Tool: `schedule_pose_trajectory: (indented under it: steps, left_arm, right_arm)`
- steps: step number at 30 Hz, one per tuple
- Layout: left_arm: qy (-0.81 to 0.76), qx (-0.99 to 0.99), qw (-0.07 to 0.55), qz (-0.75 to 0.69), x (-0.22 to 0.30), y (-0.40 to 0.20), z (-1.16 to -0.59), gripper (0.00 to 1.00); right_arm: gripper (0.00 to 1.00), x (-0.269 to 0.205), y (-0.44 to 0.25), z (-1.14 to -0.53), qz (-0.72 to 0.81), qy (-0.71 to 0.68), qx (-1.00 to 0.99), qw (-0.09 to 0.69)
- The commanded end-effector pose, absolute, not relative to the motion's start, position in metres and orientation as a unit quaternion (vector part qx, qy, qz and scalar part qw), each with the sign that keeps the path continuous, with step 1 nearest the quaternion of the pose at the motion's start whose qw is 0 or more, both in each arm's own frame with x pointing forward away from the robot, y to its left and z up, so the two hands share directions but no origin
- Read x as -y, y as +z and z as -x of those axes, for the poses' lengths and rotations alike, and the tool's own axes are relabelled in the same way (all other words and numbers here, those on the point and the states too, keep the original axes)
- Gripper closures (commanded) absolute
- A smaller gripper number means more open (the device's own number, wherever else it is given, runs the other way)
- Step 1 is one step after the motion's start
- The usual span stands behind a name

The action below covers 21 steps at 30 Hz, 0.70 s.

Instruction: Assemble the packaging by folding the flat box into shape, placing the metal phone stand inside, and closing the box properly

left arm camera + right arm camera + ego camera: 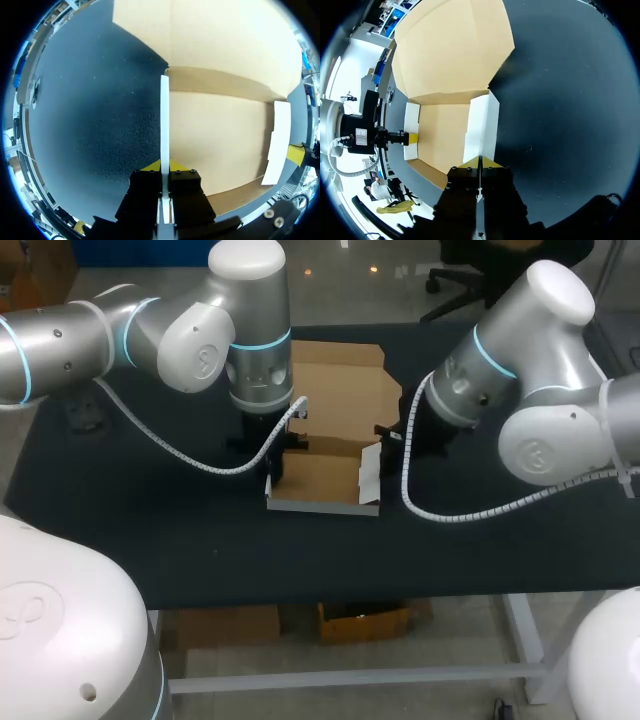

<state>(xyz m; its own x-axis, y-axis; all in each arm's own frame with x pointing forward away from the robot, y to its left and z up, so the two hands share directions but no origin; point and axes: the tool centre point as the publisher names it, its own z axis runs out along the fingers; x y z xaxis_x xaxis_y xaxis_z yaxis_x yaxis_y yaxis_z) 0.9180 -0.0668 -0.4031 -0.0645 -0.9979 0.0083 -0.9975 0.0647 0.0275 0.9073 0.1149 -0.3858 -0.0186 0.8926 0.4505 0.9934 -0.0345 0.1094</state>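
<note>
Left end effector clamps a thin wall of the cardboard box; right end effector is shut on nothing.

Robotics lab: two arms at black table.

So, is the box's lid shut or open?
Open: the lid is spread out behind the box's tray, leaving its brown inside uncovered.

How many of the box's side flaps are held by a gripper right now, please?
1. The left side flap is pinched upright by the left gripper; the right side flap is not held by the right gripper. No others appear held.
</note>
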Motion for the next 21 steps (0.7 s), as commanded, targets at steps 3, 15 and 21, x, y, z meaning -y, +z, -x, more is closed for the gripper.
schedule_pose_trajectory:
  steps: [3, 15, 21]
  left_arm:
    - [-0.008, 0.730, 0.011, -0.684, 0.0682, -0.4025, -0.9179, 1.00]
    - [-0.008, 0.730, 0.011, -0.684, 0.0682, -0.4025, -0.9179, 1.00]
    - [-0.008, 0.730, 0.011, -0.684, 0.0682, -0.4025, -0.9179, 1.00]
  right_arm:
    - [1.00, -0.1193, -0.3878, -0.9124, 0.689, -0.195, 0.686, 0.127]
    - [1.00, -0.1246, -0.3921, -0.9161, 0.693, -0.173, 0.689, 0.124]
    - [1.00, -0.1261, -0.3955, -0.9177, 0.697, -0.157, 0.689, 0.122]
